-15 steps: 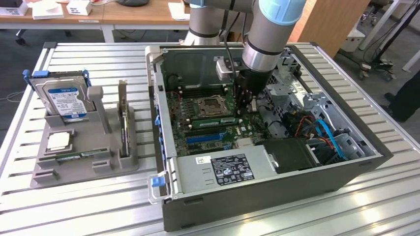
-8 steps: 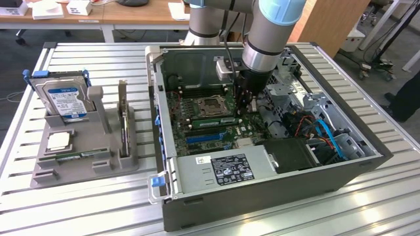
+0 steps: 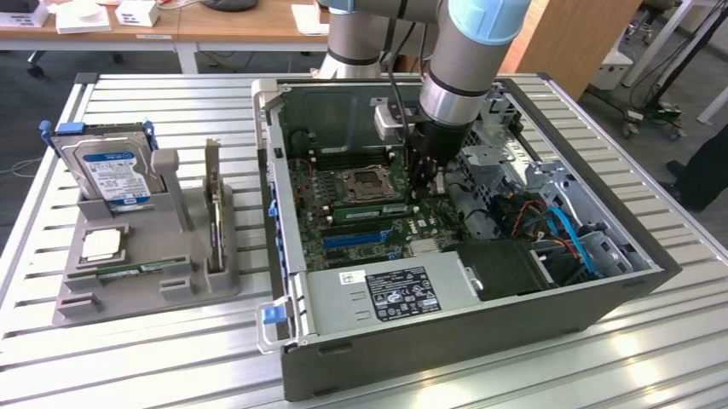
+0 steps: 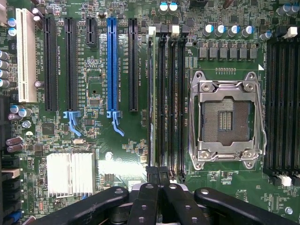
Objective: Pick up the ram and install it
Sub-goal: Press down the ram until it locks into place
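Jaws: closed all the way, the gripper (image 4: 158,176) pressing down with its black fingertips (image 4: 153,177) on the near end of the ram; nothing is clamped between them.
Ram: the ram (image 4: 151,98) stands on edge in a memory slot, seen from the wrist as a thin pale-green strip.
Long axis: it runs straight along the slot, parallel to the neighbouring black memory slots (image 4: 171,98) and to the blue expansion slot (image 4: 111,65), one end under the fingertips and the other by a white latch.
Neighbours: the bare CPU socket (image 4: 226,119) with its metal frame lies just past the black slots; a finned silver heatsink (image 4: 70,174) sits beyond the blue slot.
Case: the arm reaches down into the open computer case (image 3: 455,332) in the exterior view.
Table: the slatted metal table (image 3: 136,358) carries the case and, to the exterior view's left, a grey holder (image 3: 142,273) with a hard drive (image 3: 112,170) standing in it.
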